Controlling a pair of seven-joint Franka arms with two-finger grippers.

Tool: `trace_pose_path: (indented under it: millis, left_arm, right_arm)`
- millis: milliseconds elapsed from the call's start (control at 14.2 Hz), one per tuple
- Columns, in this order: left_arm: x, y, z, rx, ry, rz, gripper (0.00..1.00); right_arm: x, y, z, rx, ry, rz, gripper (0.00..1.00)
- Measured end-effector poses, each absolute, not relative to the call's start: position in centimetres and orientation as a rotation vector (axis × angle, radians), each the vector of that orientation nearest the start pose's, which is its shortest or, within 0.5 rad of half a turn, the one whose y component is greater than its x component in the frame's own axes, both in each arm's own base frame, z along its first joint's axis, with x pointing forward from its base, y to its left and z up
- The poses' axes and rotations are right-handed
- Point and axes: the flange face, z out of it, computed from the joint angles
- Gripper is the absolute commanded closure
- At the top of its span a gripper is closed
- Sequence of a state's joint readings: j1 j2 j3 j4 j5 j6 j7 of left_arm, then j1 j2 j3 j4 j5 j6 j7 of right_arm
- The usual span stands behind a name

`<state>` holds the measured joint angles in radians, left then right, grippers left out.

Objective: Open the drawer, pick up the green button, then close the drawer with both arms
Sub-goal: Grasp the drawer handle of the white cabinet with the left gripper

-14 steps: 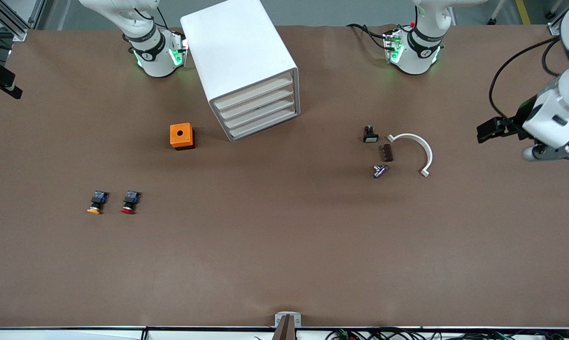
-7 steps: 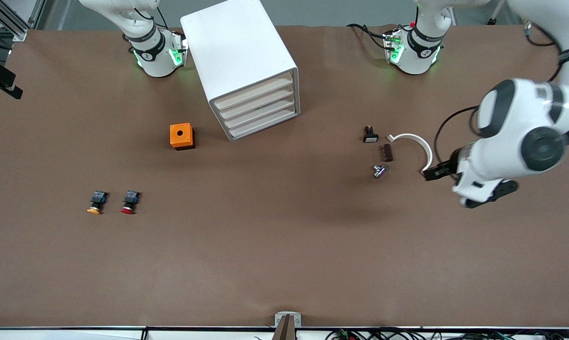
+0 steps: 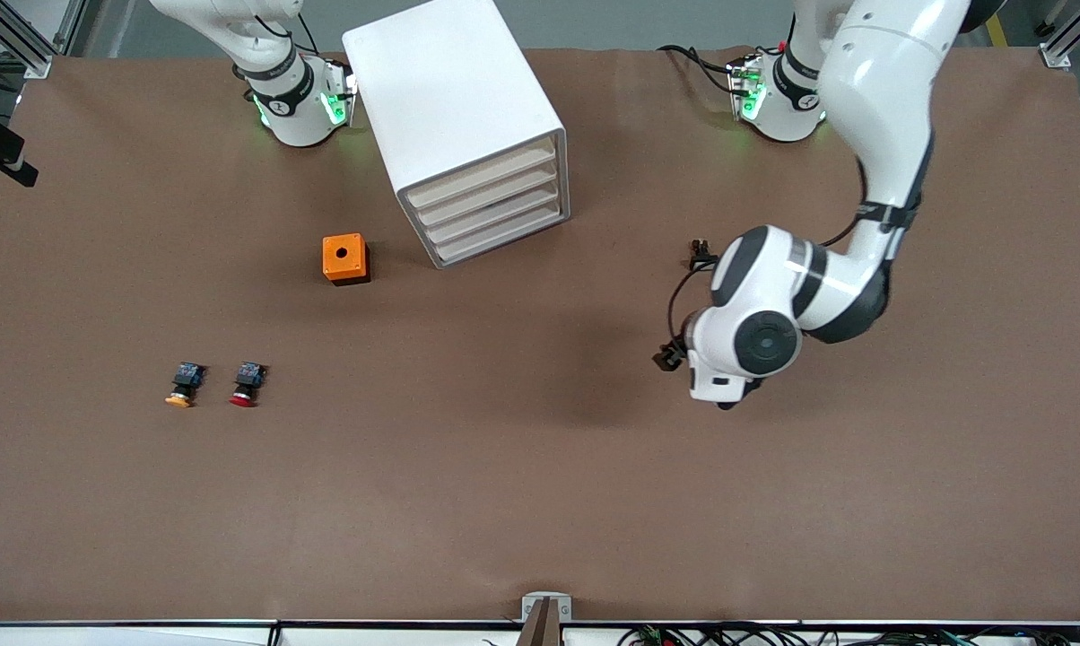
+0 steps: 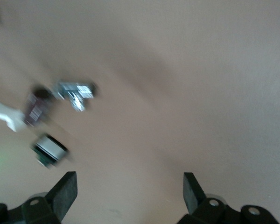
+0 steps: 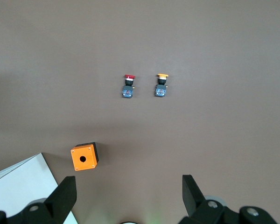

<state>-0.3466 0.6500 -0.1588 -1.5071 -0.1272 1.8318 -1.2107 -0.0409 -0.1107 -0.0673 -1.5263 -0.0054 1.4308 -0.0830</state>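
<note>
1. Left arm [image 3: 876, 108] reaches out from its base, with its wrist up over the brown table [image 3: 540, 467].
2. Left gripper [image 4: 128, 191]: fingers [image 4: 65, 191] spread apart with nothing between them, only bare table underneath.
3. A cluster of small parts lies on the table just beside the spot under the left gripper. It includes a silver metal piece [image 4: 75, 89], a brown block [image 4: 37, 106], the end of a white curved strip [image 4: 4, 114] and a black part with a white face [image 4: 50, 150].
4. In the front view the left wrist covers most of that cluster, and only the black part peeks out.
5. Right gripper [image 5: 128, 196]: fingers apart, holding nothing, hanging high over the table. Of the right arm [image 3: 262, 54] the front view shows only the base end and the black gripper at the left edge.
6. The orange box [image 5: 84, 157] with a round hole on top is close under the right gripper, and the corner of the white cabinet [image 3: 450, 99] is beside it.
7. The red button [image 5: 128, 86] and yellow button [image 5: 161, 85] lie side by side on the table, farther out from the right gripper than the orange box.
8. The drawer [image 3: 504, 238] is the lowest of four in the cabinet. It is pushed in flush, well apart from the left gripper and toward the right arm's end.
9. Neither gripper touches the cabinet or any part.
</note>
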Motion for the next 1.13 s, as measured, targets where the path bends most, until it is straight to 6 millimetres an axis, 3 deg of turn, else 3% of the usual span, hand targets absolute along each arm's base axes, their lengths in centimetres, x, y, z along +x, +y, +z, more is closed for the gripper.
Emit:
trace_pose_path:
  millis: [282,564,1058,1129]
  left_arm:
    - [55.5,-38.3,23.4,-2.548,-1.440,0.709,0.00]
    - [51.6,-43.4,21.4,-2.251,-1.707,0.899,0.00]
    - [49.3,-46.1,18.2,-1.578,-2.042,1.214,0.00]
    - [49.1,-46.3,17.7,-1.482,-2.063,1.243,0.05]
  right_arm:
    - [50.9,-5.9,67.8,-3.140,0.042,0.014,0.00]
    - [54.0,-6.2,63.8,-3.142,0.046,0.083,0.00]
    - [55.4,-7.0,61.7,-3.145,0.067,0.110,0.00]
    - [55.6,-7.2,61.2,-3.146,0.070,0.123,0.00]
